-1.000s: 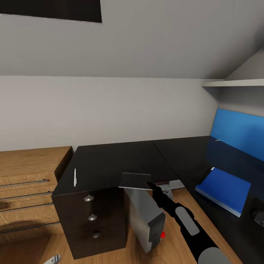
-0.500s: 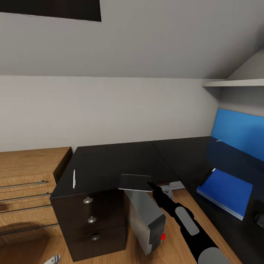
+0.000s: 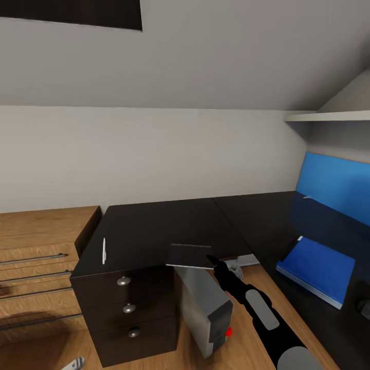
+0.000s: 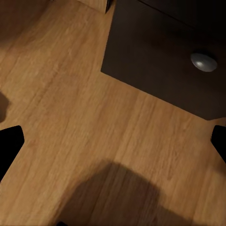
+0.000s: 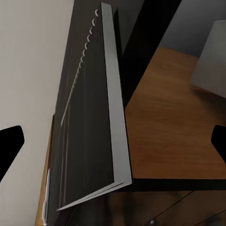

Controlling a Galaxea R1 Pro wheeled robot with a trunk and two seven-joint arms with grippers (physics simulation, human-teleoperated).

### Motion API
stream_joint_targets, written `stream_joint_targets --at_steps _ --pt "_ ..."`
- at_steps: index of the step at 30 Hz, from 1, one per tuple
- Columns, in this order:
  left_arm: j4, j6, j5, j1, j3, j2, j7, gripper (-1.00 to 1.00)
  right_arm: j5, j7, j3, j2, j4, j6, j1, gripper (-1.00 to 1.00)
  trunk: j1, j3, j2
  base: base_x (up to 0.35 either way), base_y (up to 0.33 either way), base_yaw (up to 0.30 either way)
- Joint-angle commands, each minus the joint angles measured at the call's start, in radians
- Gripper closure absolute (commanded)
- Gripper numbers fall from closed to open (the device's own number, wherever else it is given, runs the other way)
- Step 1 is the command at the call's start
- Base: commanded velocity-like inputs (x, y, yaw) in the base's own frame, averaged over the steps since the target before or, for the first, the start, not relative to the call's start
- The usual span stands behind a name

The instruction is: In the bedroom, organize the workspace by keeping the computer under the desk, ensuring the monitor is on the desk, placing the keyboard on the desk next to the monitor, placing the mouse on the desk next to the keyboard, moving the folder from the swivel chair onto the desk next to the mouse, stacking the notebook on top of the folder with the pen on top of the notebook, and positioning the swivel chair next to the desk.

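folder (image 3: 316, 270) already lies on the desk (image 3: 154, 226); computer (image 3: 205, 308) sits beneath. right gripper (image 3: 211, 260), fingers spread in its wrist view, is at the overhanging notebook (image 3: 191, 255); pen (image 3: 104, 251) waits, unstacked.

Even soft light, sharp render; dark shadow on floor (image 4: 117, 193).

The right claw (image 3: 209, 258) tip shows in front of the notebook's right corner. At four o'clock, a dark thing (image 3: 364, 307), perhaps the mouse, is cut by the edge. The computer (image 3: 205, 308) top sits behind the arm.
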Motion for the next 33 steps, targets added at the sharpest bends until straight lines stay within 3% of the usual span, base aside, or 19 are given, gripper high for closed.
stream_joint_targets --at_steps 1,19,20,33 --pt "-0.002 0.003 0.01 0.0 0.0 0.0 0.006 -1.0 -0.005 0.001 0.0 0.0 0.0 0.003 -0.001 -1.0 0.0 -0.001 0.0 0.0 0.093 0.0" --pt "-0.002 0.004 0.01 0.0 0.0 0.001 0.008 -1.0 -0.005 0.001 0.003 0.006 0.0 0.003 -0.001 -1.0 0.0 -0.001 0.0 0.0 0.074 0.0" --pt "-0.002 0.004 0.01 0.0 0.0 0.001 0.008 -1.0 -0.005 0.001 0.003 0.006 0.0 0.003 -0.001 1.0 0.0 -0.001 0.0 0.0 0.002 0.0" --pt "-0.002 0.004 0.01 0.0 0.0 -0.001 0.008 -1.0 -0.004 0.001 0.003 0.006 0.0 0.001 -0.001 1.0 0.0 -0.001 0.0 0.0 0.0 0.0"
